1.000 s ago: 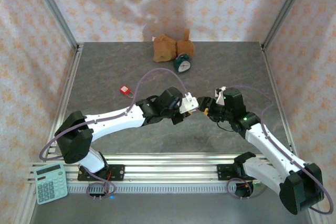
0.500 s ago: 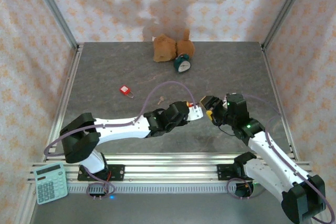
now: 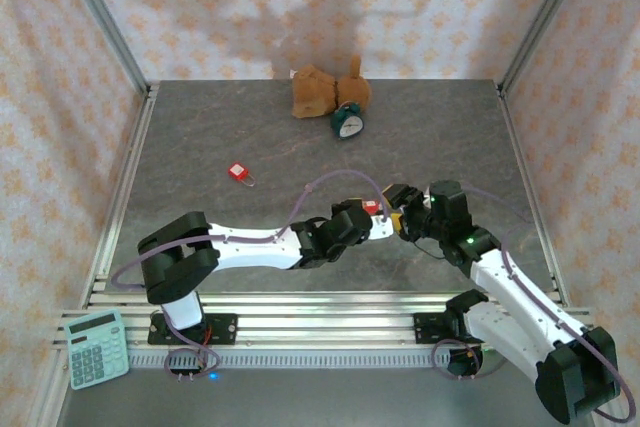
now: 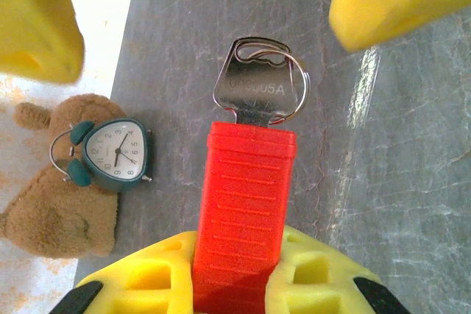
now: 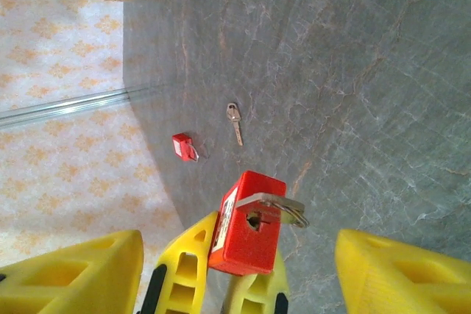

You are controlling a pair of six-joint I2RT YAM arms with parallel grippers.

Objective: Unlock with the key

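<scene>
- Left end effector (image 4: 237, 251): yellow fingers clamped on a red padlock (image 4: 243, 204), held up off the desk (image 5: 353, 71) w/ the keyhole end pointing at the other arm.
- Key (image 4: 259, 90): head and ring stick out of the padlock's end. The blade is hidden, so it looks seated in the keyhole.
- Right end effector (image 5: 235, 244): fingers apart, one either side of the key head, touching neither key nor padlock.
- Top view: both tips meet nose to nose near the desk's middle-right.
- Also on the desk, well apart from the action: a 2nd small red padlock (image 5: 184, 146) w/ a loose key (image 5: 234, 121) near it.
- Step in hand, prob.: key is in, right side lining up to take the key head. Turn not yet done.
- Shackle is hidden behind the left fingers, so can't tell if it's locked or popped.
- Next move needs:
  - Right fingers to close on the flat faces of the key head, not the ring.
  - Wrist axis lined up w/ the key shaft, then a roll to turn it.
  - Left grip firm so the padlock doesn't twist along.
</scene>
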